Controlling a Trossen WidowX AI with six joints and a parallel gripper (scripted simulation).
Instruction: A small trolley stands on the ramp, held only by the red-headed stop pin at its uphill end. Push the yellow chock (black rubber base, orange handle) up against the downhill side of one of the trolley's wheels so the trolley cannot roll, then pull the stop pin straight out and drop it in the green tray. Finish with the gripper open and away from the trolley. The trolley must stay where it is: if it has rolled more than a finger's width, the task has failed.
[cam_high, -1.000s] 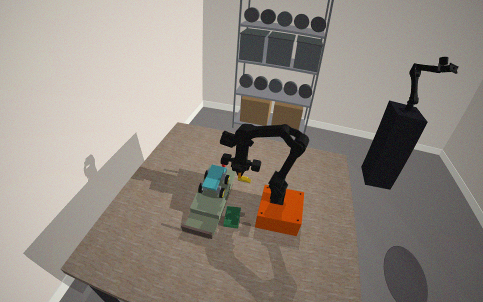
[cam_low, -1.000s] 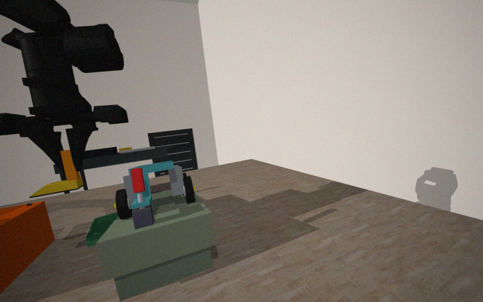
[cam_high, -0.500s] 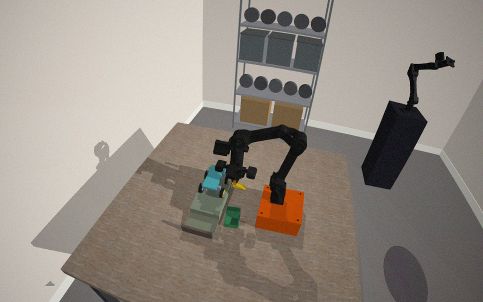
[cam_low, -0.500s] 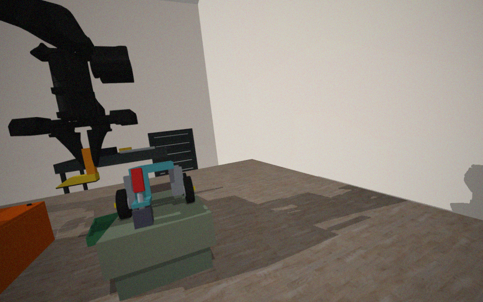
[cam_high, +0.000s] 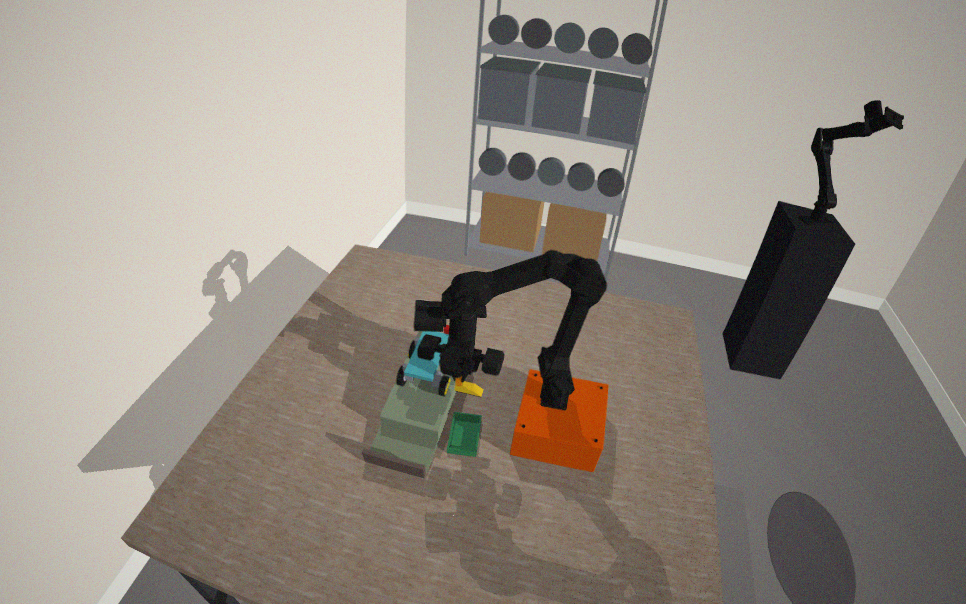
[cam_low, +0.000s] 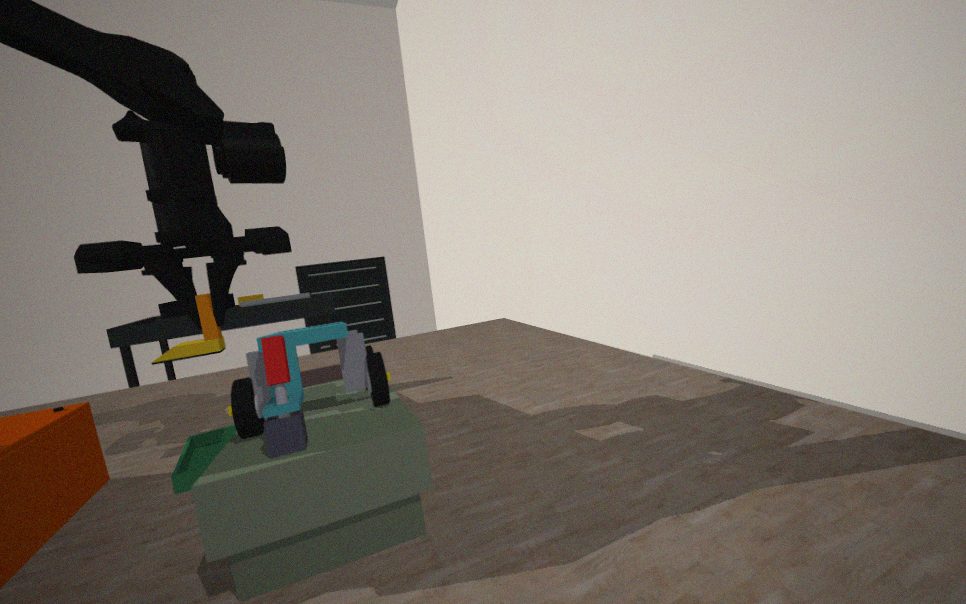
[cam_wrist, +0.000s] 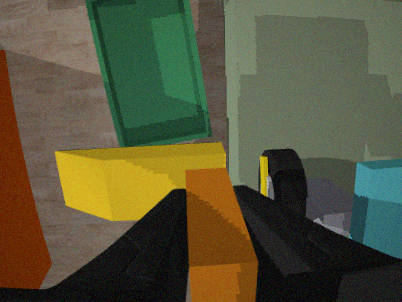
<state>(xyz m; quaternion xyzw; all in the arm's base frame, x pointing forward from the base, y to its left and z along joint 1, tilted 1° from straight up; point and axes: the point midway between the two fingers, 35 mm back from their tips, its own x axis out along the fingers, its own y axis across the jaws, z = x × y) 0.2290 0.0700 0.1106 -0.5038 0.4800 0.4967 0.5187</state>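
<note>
My gripper (cam_high: 459, 376) (cam_low: 208, 310) (cam_wrist: 209, 200) is shut on the orange handle of the yellow chock (cam_high: 470, 389) (cam_low: 189, 349) (cam_wrist: 140, 182). It holds the chock in the air beside the ramp (cam_high: 418, 407) (cam_low: 313, 484) (cam_wrist: 310, 90), on the side of the green tray (cam_high: 466, 433) (cam_low: 186, 462) (cam_wrist: 137, 75). The blue trolley (cam_high: 421, 367) (cam_low: 313, 332) (cam_wrist: 382, 172) stands on the ramp. A near-side wheel (cam_wrist: 292, 175) is to the right of the chock in the wrist view, with a gap between. The red-headed stop pin (cam_high: 446, 329) (cam_low: 275, 360) stands at the trolley's uphill end. The chock's underside is hidden in the wrist view.
The arm's orange base block (cam_high: 555, 447) (cam_low: 60, 477) (cam_wrist: 17, 225) stands beyond the tray from the ramp. The trolley's other wheels and the ramp's side edge are close by. The wooden table (cam_high: 299, 455) (cam_low: 541, 484) carries them all.
</note>
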